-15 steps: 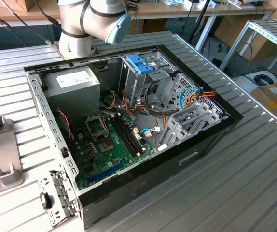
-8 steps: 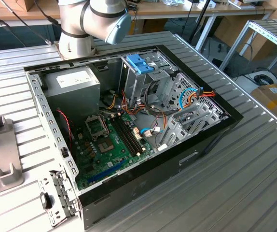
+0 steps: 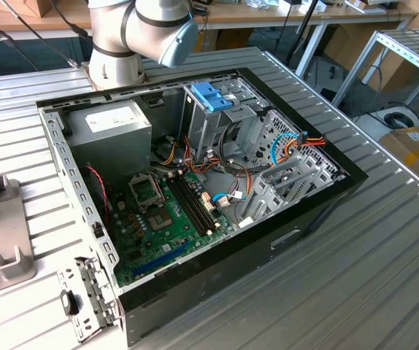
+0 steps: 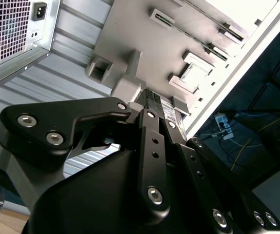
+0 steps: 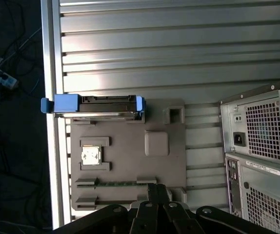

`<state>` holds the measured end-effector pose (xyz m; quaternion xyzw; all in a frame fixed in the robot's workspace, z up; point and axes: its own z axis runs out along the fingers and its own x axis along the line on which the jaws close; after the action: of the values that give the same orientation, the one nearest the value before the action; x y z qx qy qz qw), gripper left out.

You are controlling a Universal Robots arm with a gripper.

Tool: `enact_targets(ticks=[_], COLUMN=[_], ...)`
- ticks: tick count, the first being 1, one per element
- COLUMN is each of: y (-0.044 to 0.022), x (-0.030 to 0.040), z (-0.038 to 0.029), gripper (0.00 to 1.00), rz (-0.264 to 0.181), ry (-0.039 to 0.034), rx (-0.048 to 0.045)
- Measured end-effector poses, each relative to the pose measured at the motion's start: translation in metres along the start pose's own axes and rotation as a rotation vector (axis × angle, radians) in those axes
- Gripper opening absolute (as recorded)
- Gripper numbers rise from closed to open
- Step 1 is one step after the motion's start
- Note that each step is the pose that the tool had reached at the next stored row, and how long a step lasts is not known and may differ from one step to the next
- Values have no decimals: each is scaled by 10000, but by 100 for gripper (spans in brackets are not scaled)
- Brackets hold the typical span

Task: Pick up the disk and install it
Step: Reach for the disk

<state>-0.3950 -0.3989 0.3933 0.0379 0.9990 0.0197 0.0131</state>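
Pickup is the step I'm on, and nothing is lifted yet. My gripper (image 5: 157, 188) hangs over the near end of the grey holder tray (image 5: 125, 141), fingertips pressed together with no gap and nothing between them. The disk (image 5: 106, 104) stands on edge in a slot at the tray's far end from me. Its dark body is framed by its light blue bracket (image 5: 67, 103), and one blue end pokes just past the edge of the table (image 5: 130, 58). So I'm near it, but neither touching it nor above it.

My read on the grasp: it calls for jaws spread wider than the drive is thick, squared to its long faces. They should also sit centred between the blue ends, so it comes up level out of the slot. A skewed bite could jam it against the slot walls, I reckon.

The tray also carries a processor chip (image 5: 91, 156) and a memory stick (image 5: 115, 184) in their own recesses, between me and the disk.

The table is ribbed aluminium, slats running its length. In the exterior view the open computer case (image 3: 268, 244) lies on its side mid-table with the motherboard (image 3: 173, 211) facing up. A bare blue caddy handle (image 3: 213, 95) sits at the drive cage (image 3: 228, 124), and the tray is to the exterior view's left of the case. Around us are workbenches (image 3: 282, 14), a metal rack (image 3: 414, 51), a cardboard box (image 3: 417, 149) and a power strip (image 5: 1, 78) on the floor.
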Motion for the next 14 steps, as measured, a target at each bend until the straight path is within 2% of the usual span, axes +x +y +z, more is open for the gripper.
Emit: enact_targets(ticks=[14], y=[-8], x=[98], z=[-3], gripper=[10], rz=[0], ry=[0], rx=[0])
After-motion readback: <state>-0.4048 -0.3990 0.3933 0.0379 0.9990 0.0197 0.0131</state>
